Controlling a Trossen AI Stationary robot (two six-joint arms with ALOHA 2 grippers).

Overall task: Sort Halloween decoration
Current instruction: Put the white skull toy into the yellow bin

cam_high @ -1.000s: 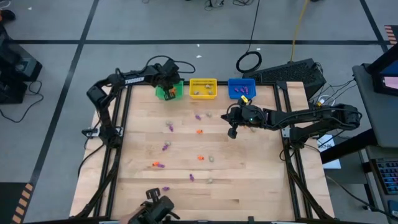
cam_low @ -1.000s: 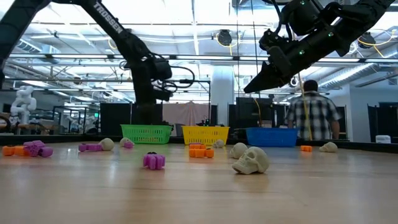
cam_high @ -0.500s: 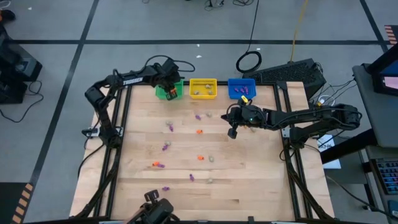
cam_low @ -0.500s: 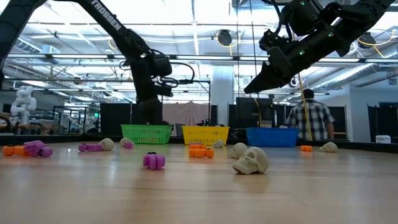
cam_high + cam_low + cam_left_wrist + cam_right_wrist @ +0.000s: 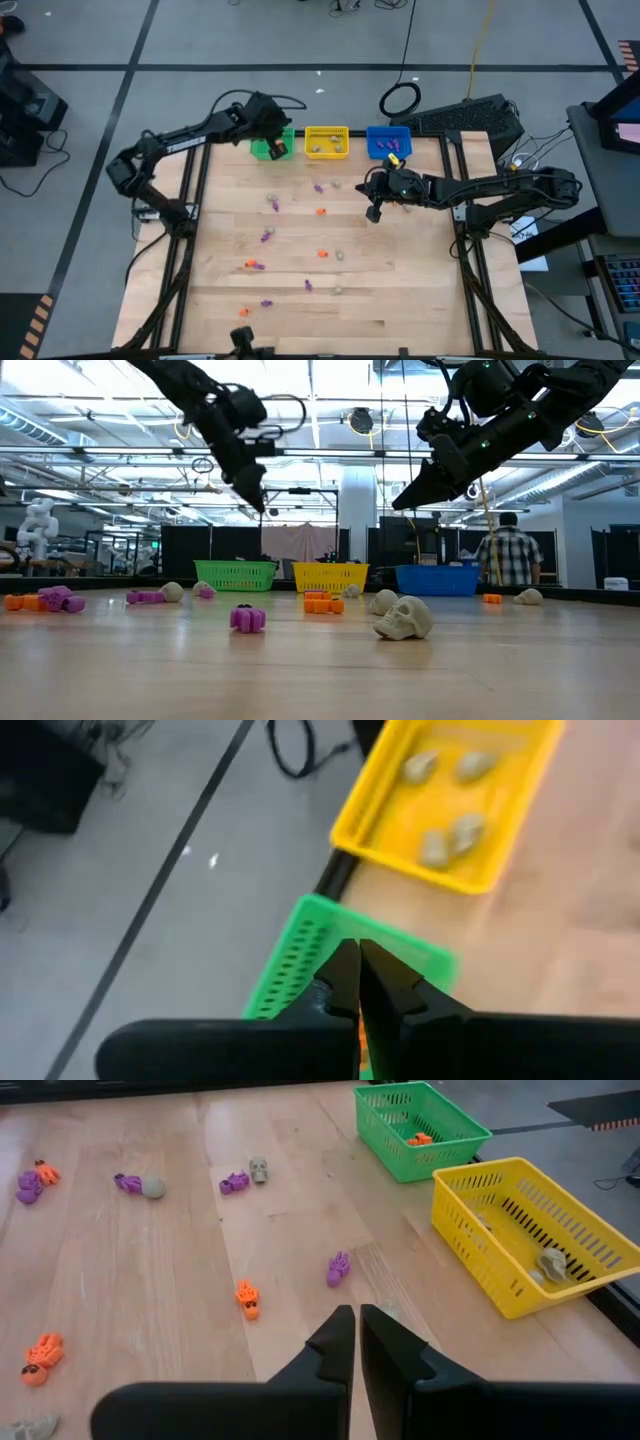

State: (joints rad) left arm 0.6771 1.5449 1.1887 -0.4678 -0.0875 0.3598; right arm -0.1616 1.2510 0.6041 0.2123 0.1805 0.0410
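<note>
– Left end effector (image 5: 357, 948) hangs over the green basket (image 5: 300, 935) at the far edge of the surface (image 5: 400, 290), fingers pinched almost together. A sliver of orange shows in the slit between them.

– Is it holding that orange piece?

– Can't tell. It may be a trinket in the grip, or one lying in the basket beneath. The right wrist view does show orange pieces in that basket.

– And the other arm?

– Right end effector (image 5: 356, 1312) hovers above the surface, right of centre and nearer the far edge. Its fingers are narrow too, with nothing between them.

– How far along is the sorting?

– Partway, I'd judge. The yellow basket (image 5: 400, 870) holds several pale pieces and the blue basket (image 5: 372, 132) has purple ones. All three baskets sit in a row along the far edge.

– What's left?

– About a dozen decorations lie loose across the middle and near half of the surface. Among them are a purple one (image 5: 318, 187), an orange one (image 5: 320, 211) near the middle, a pale one (image 5: 340, 256), and another purple one (image 5: 266, 302) toward the near edge. Every colour has pieces waiting.
</note>
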